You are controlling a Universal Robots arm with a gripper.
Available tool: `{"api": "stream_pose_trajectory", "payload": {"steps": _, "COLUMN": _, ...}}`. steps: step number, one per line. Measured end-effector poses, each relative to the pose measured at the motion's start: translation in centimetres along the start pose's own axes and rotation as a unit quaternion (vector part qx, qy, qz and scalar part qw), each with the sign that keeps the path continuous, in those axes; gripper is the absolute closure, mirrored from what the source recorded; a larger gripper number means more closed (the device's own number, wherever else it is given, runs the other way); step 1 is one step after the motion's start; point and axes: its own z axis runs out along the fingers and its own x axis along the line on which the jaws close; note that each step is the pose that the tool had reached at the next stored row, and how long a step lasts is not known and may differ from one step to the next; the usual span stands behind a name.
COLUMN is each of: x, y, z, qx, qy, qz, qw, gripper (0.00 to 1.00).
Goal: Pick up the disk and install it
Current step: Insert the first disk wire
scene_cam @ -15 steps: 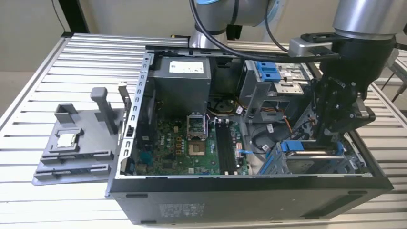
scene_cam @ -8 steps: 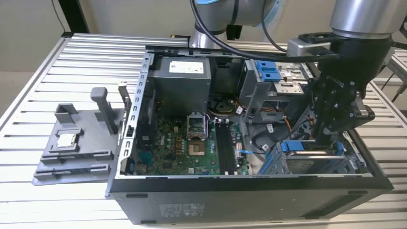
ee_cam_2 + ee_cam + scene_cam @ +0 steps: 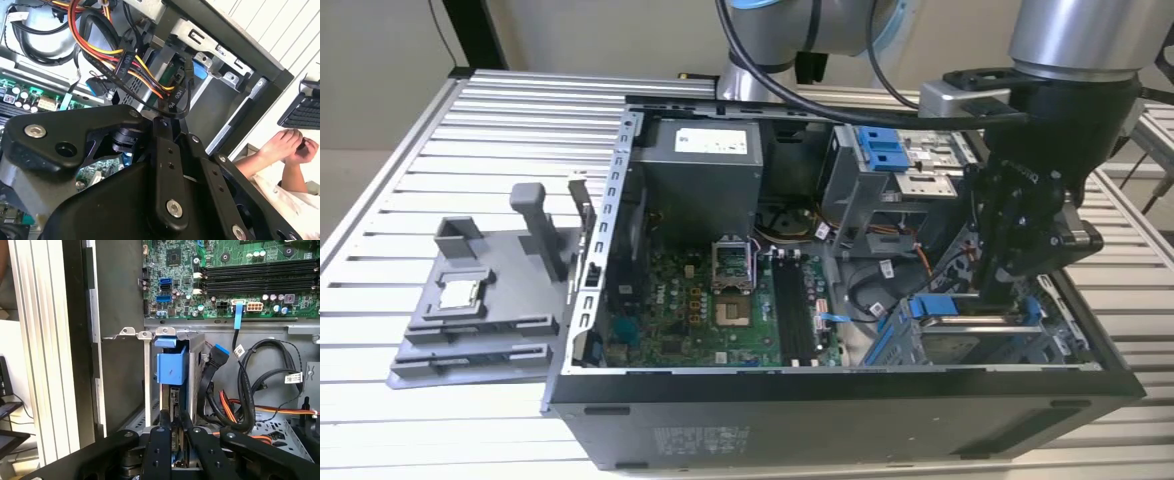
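The disk [image 3: 174, 396] stands on edge inside the drive bay [image 3: 987, 345] at the front corner of the open computer case, on the exterior view's right. Its blue plastic rail [image 3: 172, 368] sticks out of the slot and also shows in the exterior view, where the blue rail [image 3: 937, 306] lies just beside the black fingers. My gripper [image 3: 175, 416] reaches down into the bay, and its two fingers [image 3: 163, 420] press on the disk's flat sides. In the exterior view the gripper [image 3: 991, 292] hangs over the bay.
Black and orange cables [image 3: 240, 405] loop close beside the bay. The motherboard [image 3: 720, 300] and power supply [image 3: 700, 150] fill the rest of the case, with a blue latch [image 3: 887, 150] at the back. A grey fixture [image 3: 480, 310] holds a processor chip [image 3: 458, 293]. A person's hands [image 3: 292, 145] rest nearby.
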Motion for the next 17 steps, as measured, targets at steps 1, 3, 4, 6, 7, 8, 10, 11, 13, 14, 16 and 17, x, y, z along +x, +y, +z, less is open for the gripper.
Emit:
{"api": "stream_pose_trajectory", "payload": {"steps": 1, "x": 0.0, "y": 0.0, "z": 0.0, "qx": 0.0, "qy": 0.0, "qz": 0.0, "qw": 1.0, "gripper": 1.0}}
{"api": "stream_pose_trajectory", "payload": {"steps": 3, "x": 0.07, "y": 0.0, "z": 0.02, "qx": 0.0, "qy": 0.0, "qz": 0.0, "qw": 1.0, "gripper": 1.0}}
{"api": "stream_pose_trajectory", "payload": {"steps": 4, "x": 0.09, "y": 0.0, "z": 0.03, "qx": 0.0, "qy": 0.0, "qz": 0.0, "qw": 1.0, "gripper": 1.0}}
{"api": "stream_pose_trajectory", "payload": {"steps": 6, "x": 0.11, "y": 0.0, "z": 0.03, "qx": 0.0, "qy": 0.0, "qz": 0.0, "qw": 1.0, "gripper": 1.0}}
{"api": "stream_pose_trajectory", "payload": {"steps": 7, "x": 0.11, "y": 0.0, "z": 0.03, "qx": 0.0, "qy": 0.0, "qz": 0.0, "qw": 1.0, "gripper": 1.0}}
{"api": "stream_pose_trajectory", "payload": {"steps": 8, "x": 0.11, "y": -0.01, "z": 0.04, "qx": 0.0, "qy": 0.0, "qz": 0.0, "qw": 1.0, "gripper": 1.0}}
{"api": "stream_pose_trajectory", "payload": {"steps": 10, "x": 0.11, "y": -0.04, "z": 0.04, "qx": 0.0, "qy": 0.0, "qz": 0.0, "qw": 1.0, "gripper": 1.0}}
{"api": "stream_pose_trajectory", "payload": {"steps": 11, "x": 0.11, "y": -0.06, "z": 0.04, "qx": 0.0, "qy": 0.0, "qz": 0.0, "qw": 1.0, "gripper": 1.0}}
{"api": "stream_pose_trajectory", "payload": {"steps": 13, "x": 0.11, "y": -0.08, "z": 0.05, "qx": -0.0001, "qy": 0.0, "qz": 0.0, "qw": 1.0, "gripper": 1.0}}
{"api": "stream_pose_trajectory", "payload": {"steps": 14, "x": 0.11, "y": -0.09, "z": 0.05, "qx": 0.0, "qy": 0.0, "qz": 0.0, "qw": 1.0, "gripper": 1.0}}
{"api": "stream_pose_trajectory", "payload": {"steps": 16, "x": 0.12, "y": -0.12, "z": 0.05, "qx": 0.0, "qy": 0.0, "qz": 0.0, "qw": 1.0, "gripper": 1.0}}
{"api": "stream_pose_trajectory", "payload": {"steps": 17, "x": 0.14, "y": -0.13, "z": 0.06, "qx": 0.0, "qy": 0.0, "qz": 0.0, "qw": 1.0, "gripper": 1.0}}
